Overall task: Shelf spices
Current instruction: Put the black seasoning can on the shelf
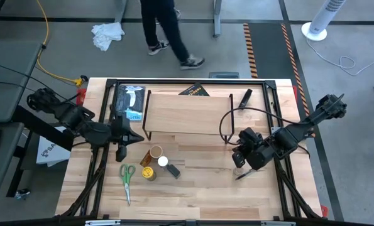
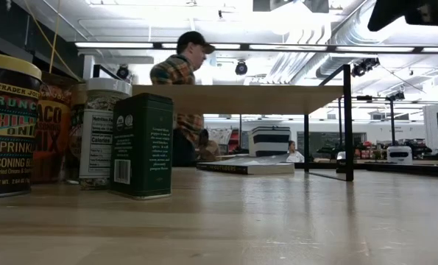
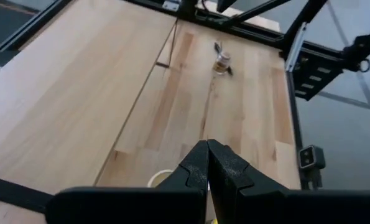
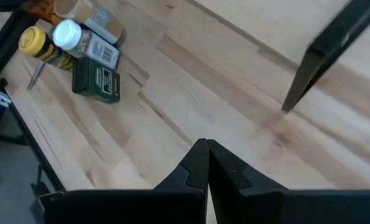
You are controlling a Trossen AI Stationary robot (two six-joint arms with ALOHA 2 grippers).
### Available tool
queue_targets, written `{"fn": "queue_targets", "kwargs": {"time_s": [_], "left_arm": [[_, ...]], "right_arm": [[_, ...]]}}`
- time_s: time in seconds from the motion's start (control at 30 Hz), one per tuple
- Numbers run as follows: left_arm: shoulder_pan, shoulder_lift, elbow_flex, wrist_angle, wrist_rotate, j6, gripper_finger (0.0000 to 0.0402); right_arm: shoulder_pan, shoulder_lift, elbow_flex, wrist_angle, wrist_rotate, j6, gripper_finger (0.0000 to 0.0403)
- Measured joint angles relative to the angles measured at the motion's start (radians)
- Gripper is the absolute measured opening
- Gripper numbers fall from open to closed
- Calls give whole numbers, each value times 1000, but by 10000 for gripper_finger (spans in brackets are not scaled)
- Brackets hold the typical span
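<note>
Spices [image 1: 155, 164] clustered beside shelf [image 1: 188, 114], unshelved.

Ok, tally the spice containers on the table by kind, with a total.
Jars: 3: yellow-lidded jar, white-lidded jar, tiny jar standing apart near the right arm
Round tubs: 1: tan round tub
Tins: 1: dark green tin
Packets: 1: orange packet
Total: 6

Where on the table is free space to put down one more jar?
Free: the shelf top, and the bare wood between the spices and the right tool. Crowded: around the spices and scissors.
</note>
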State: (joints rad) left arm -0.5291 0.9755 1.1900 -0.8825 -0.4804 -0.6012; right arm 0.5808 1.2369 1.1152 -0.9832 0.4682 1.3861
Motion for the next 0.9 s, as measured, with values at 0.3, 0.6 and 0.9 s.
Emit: {"fn": "queue_targets", "kwargs": {"time_s": [0.3, 0.6, 0.9], "left_arm": [[32, 87, 0, 9, -61, -124, 1], [51, 174, 0, 20, -10, -174, 48], [221, 334, 1, 255, 385, 142, 179]], "right_arm": [[4, 0, 0, 34, 47, -153, 0], [3, 0, 0, 114, 63, -308, 0], [3, 0, 0, 324, 60, -608, 90]]}}
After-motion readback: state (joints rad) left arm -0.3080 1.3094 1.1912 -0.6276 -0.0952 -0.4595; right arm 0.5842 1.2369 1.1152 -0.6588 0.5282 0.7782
